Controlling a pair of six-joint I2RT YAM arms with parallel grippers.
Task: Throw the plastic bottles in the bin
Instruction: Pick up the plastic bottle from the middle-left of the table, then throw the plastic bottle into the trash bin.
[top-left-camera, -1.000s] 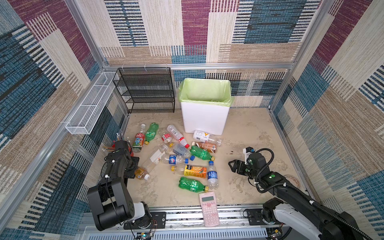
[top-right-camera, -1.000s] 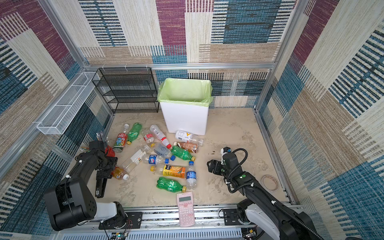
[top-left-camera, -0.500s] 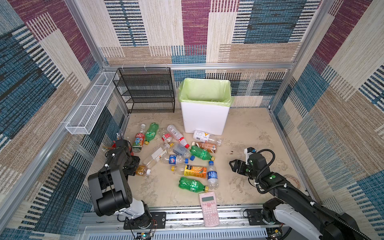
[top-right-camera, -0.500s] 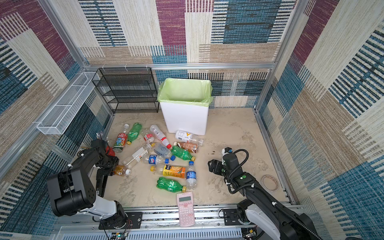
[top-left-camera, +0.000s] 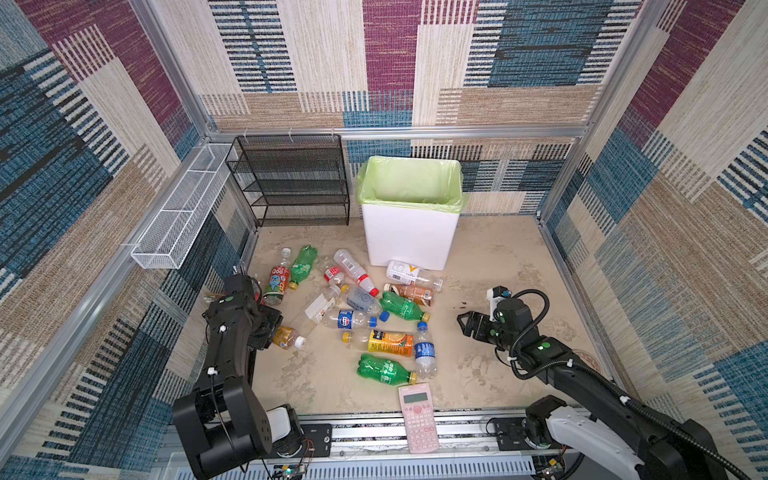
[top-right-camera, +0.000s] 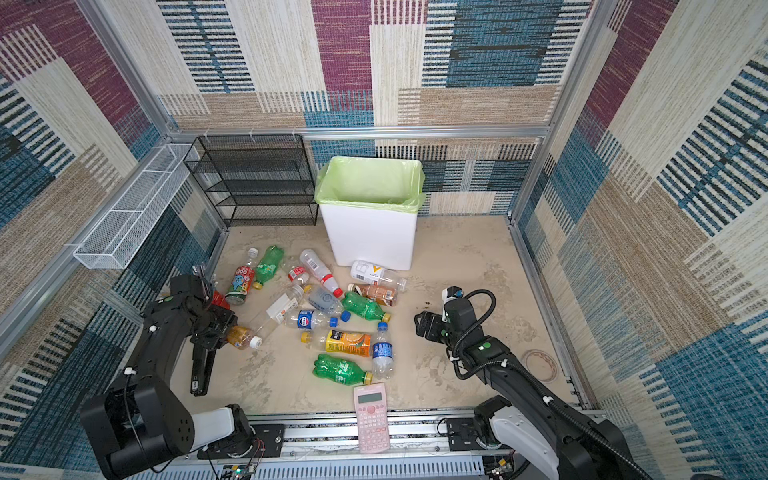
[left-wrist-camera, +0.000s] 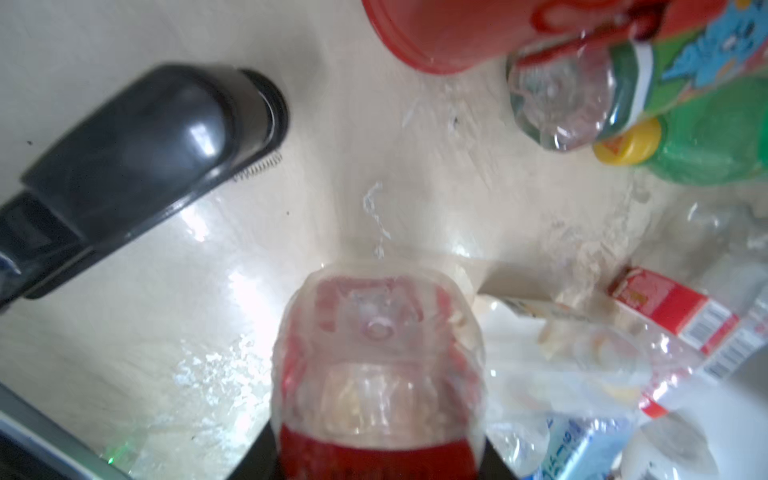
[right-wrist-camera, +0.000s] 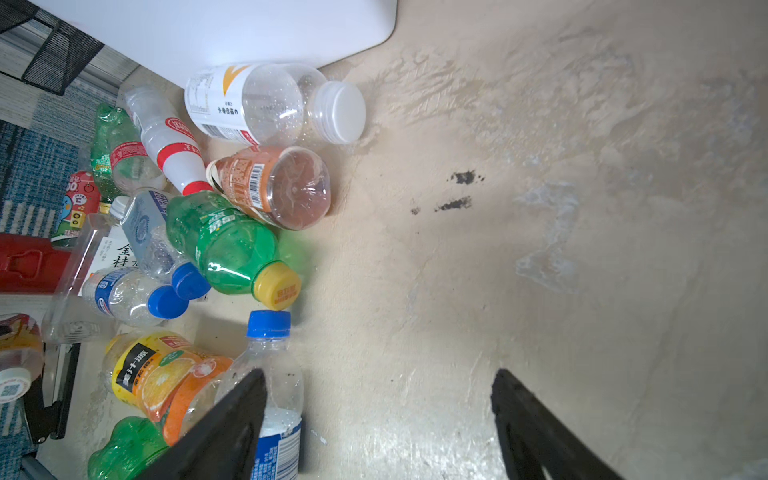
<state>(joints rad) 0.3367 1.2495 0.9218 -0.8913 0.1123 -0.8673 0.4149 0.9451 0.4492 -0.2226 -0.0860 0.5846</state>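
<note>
Bare floor (top-left-camera: 498, 266) is seen at three o'clock of the plastic bottles (top-left-camera: 361, 299); the bin (top-left-camera: 409, 237), at twelve, is crowded by them.

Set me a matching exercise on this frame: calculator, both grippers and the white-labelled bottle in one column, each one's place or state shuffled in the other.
Things
1. calculator
2. left gripper
3. right gripper
4. white-labelled bottle

Place or state
A. open, holding nothing
B. lying by the foot of the bin
C. at the front edge, partly on the metal rail
D. shut on a white-capped orange bottle

Pairs: 1-C, 2-D, 3-A, 4-B
</note>
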